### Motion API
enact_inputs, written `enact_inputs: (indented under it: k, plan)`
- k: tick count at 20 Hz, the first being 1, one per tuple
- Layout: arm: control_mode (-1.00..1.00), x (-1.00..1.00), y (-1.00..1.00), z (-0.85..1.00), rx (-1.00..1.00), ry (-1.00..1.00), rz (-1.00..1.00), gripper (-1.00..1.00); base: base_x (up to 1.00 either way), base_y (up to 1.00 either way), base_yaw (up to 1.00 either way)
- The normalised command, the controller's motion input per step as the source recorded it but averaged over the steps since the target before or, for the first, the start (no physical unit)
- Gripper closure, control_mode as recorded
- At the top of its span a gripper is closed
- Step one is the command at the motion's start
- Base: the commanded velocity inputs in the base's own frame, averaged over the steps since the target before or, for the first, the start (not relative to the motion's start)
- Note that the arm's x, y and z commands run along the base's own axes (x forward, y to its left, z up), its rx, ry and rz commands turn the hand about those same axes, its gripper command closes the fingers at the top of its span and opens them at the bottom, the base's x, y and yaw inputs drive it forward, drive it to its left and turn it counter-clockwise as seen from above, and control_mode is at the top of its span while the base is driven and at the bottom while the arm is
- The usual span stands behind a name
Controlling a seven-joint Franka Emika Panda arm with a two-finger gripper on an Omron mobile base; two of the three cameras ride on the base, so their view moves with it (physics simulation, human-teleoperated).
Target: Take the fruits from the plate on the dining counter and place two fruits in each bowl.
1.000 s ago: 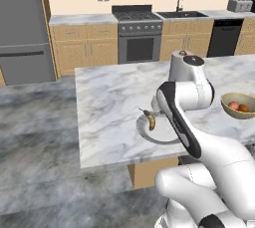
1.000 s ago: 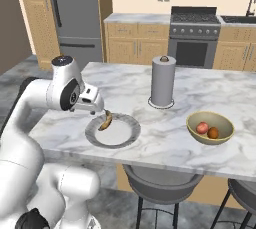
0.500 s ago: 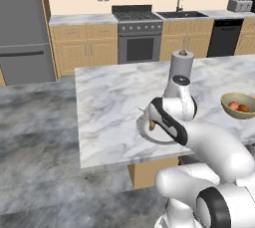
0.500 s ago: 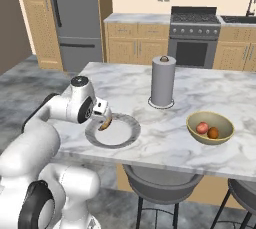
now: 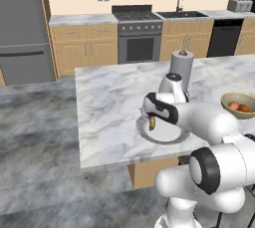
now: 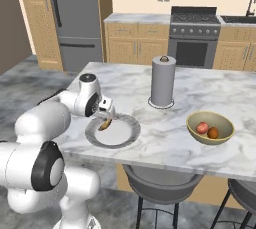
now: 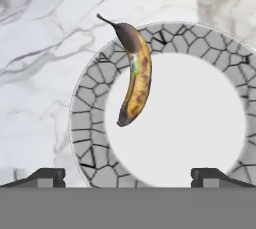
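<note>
A small banana (image 7: 135,78) with a dark tip lies across the rim of the light-grey plate (image 7: 82,123) on the white marble dining counter (image 5: 109,97). My gripper (image 7: 128,178) hangs open just above the plate, its fingertips (image 7: 47,177) wide apart and the banana ahead of them, untouched. From the base views the gripper (image 5: 149,116) (image 6: 109,117) hovers over the banana (image 5: 152,124) (image 6: 104,124) at the plate's (image 5: 169,135) (image 6: 117,135) edge. A tan bowl (image 6: 224,123) (image 5: 226,97) holds a red fruit (image 6: 202,127) and an orange fruit (image 6: 213,132).
A paper towel roll (image 6: 163,80) (image 5: 182,67) stands upright on the counter behind the plate. Stools (image 6: 160,183) sit under the counter's near edge. Stove, sink and fridge line the far wall.
The arm has shifted, and the open gripper still hangs low over the plate and the banana. The fruits and bowl have not moved.
</note>
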Motion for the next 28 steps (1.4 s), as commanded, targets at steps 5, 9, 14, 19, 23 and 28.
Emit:
enact_inputs:
  k: [5, 9, 14, 19, 23, 28]
  plan:
    - [-1.0, 0.18, -0.02, -0.07, 0.0, 0.19, 0.0, -1.0, 0.0, 0.0, 0.0]
    - [-1.0, 0.33, -0.02, -0.35, 0.0, 0.1, 0.0, -1.0, 0.0, 0.0, 0.0]
    - [-1.0, 0.18, -0.08, -0.68, 0.0, 0.0, 0.0, -1.0, 0.0, 0.0, 0.0]
    - [-1.0, 0.11, -0.01, -0.41, 0.0, 0.0, 0.0, -1.0, 0.0, 0.0, 0.0]
    - [-1.0, 0.11, 0.0, -0.16, 0.0, 0.02, 0.0, -1.0, 0.0, 0.0, 0.0]
    - [-1.0, 0.3, 0.0, -0.05, 0.0, 0.01, 0.0, -1.0, 0.0, 0.0, 0.0]
